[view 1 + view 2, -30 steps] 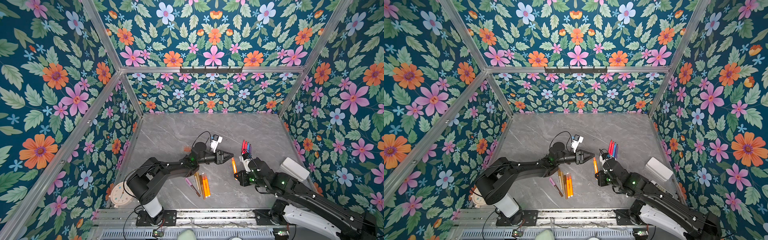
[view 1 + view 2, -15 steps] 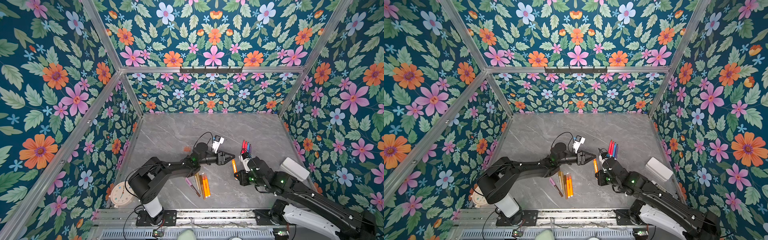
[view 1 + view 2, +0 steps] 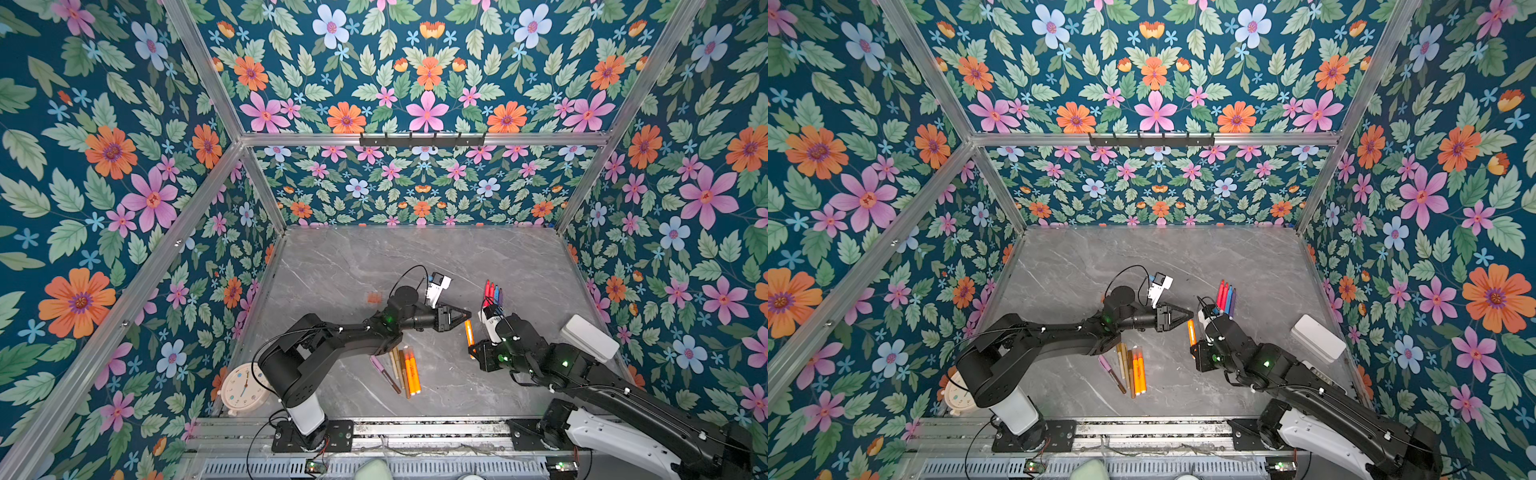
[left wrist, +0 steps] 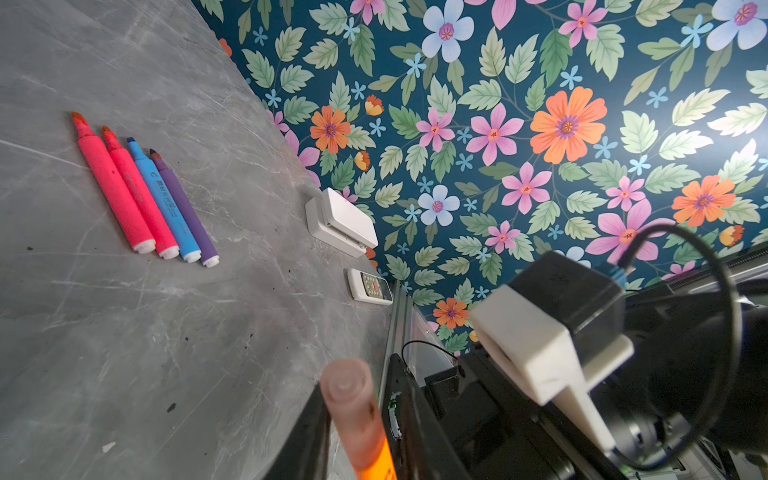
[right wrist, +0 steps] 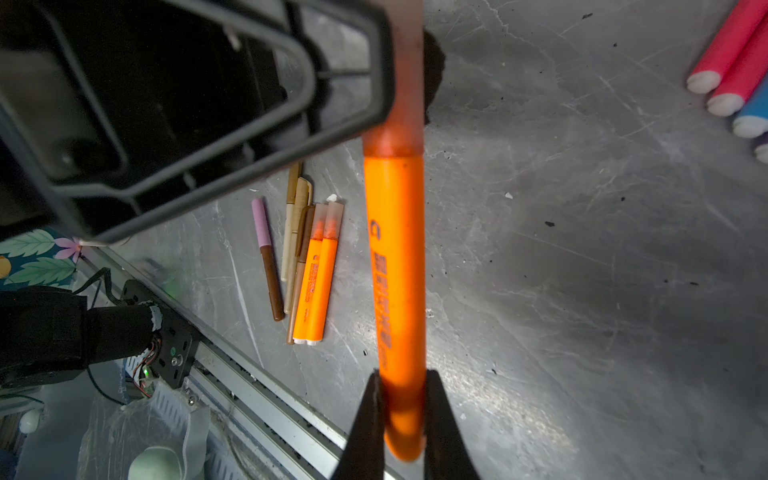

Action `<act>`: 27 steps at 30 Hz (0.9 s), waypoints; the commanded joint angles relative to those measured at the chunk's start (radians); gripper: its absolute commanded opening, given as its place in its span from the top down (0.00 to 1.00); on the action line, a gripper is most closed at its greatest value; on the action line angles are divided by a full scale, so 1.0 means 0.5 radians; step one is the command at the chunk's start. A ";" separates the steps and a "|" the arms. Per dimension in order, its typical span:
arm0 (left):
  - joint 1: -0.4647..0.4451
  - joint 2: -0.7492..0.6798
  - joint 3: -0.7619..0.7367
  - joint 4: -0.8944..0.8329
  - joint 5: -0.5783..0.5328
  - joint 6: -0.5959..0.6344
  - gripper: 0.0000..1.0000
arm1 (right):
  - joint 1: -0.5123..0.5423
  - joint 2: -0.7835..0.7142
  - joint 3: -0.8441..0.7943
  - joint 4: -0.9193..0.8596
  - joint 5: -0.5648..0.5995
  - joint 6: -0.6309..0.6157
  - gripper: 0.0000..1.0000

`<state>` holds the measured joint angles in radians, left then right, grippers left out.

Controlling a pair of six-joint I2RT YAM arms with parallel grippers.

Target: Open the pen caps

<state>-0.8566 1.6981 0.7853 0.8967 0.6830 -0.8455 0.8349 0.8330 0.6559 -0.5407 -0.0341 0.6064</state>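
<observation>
Near lower centre of both top views, above the worktop (image 3: 415,257), an orange pen (image 3: 468,334) is gripped at its base by the right fingers (image 5: 363,419); its long axis points up-frame; its cap (image 4: 349,399) is flanked by the left fingers (image 4: 309,436); whether it is clamped cannot be told.

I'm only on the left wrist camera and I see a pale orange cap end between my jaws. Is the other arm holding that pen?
Observer: Yes. The right gripper is shut on the orange highlighter, near the tail of its barrel.
Operator: Is the cap on?
Observer: Yes. The right wrist view shows the cap seated flush against the barrel.
Operator: Any other capped ones?
Observer: Yes. Both top views show a cluster of capped pens lying on the table, including two orange ones.
</observation>
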 commanded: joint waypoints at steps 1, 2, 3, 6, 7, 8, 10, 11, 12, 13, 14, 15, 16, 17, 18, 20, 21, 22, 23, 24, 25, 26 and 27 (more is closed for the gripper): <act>-0.004 -0.003 0.006 0.035 0.022 0.015 0.74 | 0.000 -0.006 -0.011 0.047 0.010 0.005 1.00; -0.002 -0.006 0.001 0.032 0.018 0.017 0.75 | 0.000 -0.006 -0.014 0.053 0.001 0.008 1.00; -0.002 -0.009 0.000 0.029 0.012 0.024 0.75 | 0.001 -0.003 -0.017 0.057 -0.005 0.008 1.00; -0.003 -0.015 0.005 0.014 0.006 0.037 0.83 | 0.001 0.000 -0.020 0.057 -0.015 0.011 1.00; -0.002 -0.015 0.004 0.011 0.006 0.038 0.87 | -0.002 -0.003 -0.023 0.057 -0.015 0.011 1.00; -0.002 -0.015 0.005 0.009 0.005 0.039 0.91 | 0.000 -0.006 -0.023 0.054 -0.012 0.012 1.00; -0.003 -0.015 0.004 0.002 0.000 0.043 1.00 | 0.002 -0.012 -0.020 0.047 -0.005 0.014 1.00; -0.002 -0.018 0.001 -0.002 -0.001 0.043 1.00 | -0.001 -0.015 -0.017 0.045 -0.001 0.012 1.00; -0.003 -0.018 0.001 -0.002 -0.003 0.042 1.00 | -0.001 -0.018 -0.017 0.042 0.008 0.014 0.98; -0.003 -0.018 0.002 -0.002 -0.003 0.039 1.00 | -0.001 -0.021 -0.017 0.041 0.022 0.017 0.91; -0.003 -0.018 0.002 -0.002 -0.003 0.037 1.00 | -0.003 -0.026 -0.017 0.041 0.046 0.026 0.84; -0.002 -0.021 0.006 -0.002 -0.004 0.038 1.00 | -0.002 -0.030 -0.020 0.042 0.073 0.036 0.78; -0.003 -0.022 0.006 -0.001 -0.004 0.038 1.00 | -0.006 -0.034 -0.017 0.046 0.093 0.044 0.75; -0.002 -0.024 0.006 -0.001 -0.003 0.037 1.00 | -0.019 -0.034 -0.017 0.066 0.096 0.048 0.73; -0.002 -0.022 0.008 0.003 -0.004 0.037 1.00 | -0.035 -0.032 -0.014 0.087 0.086 0.050 0.71; -0.003 -0.022 0.008 0.009 -0.004 0.032 1.00 | -0.062 -0.013 -0.006 0.138 0.064 0.045 0.70; -0.002 -0.021 0.007 0.014 -0.002 0.026 1.00 | -0.071 0.002 0.003 0.161 0.055 0.038 0.70; -0.002 -0.019 0.007 0.020 0.001 0.020 1.00 | -0.073 0.024 0.012 0.178 0.048 0.032 0.70; -0.002 -0.021 0.008 0.027 0.005 0.012 1.00 | -0.074 0.051 0.021 0.199 0.038 0.025 0.70; -0.002 -0.022 0.005 0.029 0.007 0.009 1.00 | -0.077 0.082 0.028 0.217 0.021 0.020 0.70; -0.002 -0.024 0.006 0.029 0.010 0.008 1.00 | -0.079 0.111 0.034 0.235 0.005 0.016 0.70; -0.002 -0.030 0.001 0.031 0.010 0.009 1.00 | -0.080 0.145 0.035 0.256 -0.020 0.016 0.70; -0.002 -0.033 -0.004 0.032 0.011 0.008 1.00 | -0.077 0.174 0.033 0.279 -0.052 0.017 0.70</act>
<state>-0.8574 1.6897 0.7849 0.8822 0.6788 -0.8455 0.7963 0.8936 0.6674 -0.4545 -0.0261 0.6243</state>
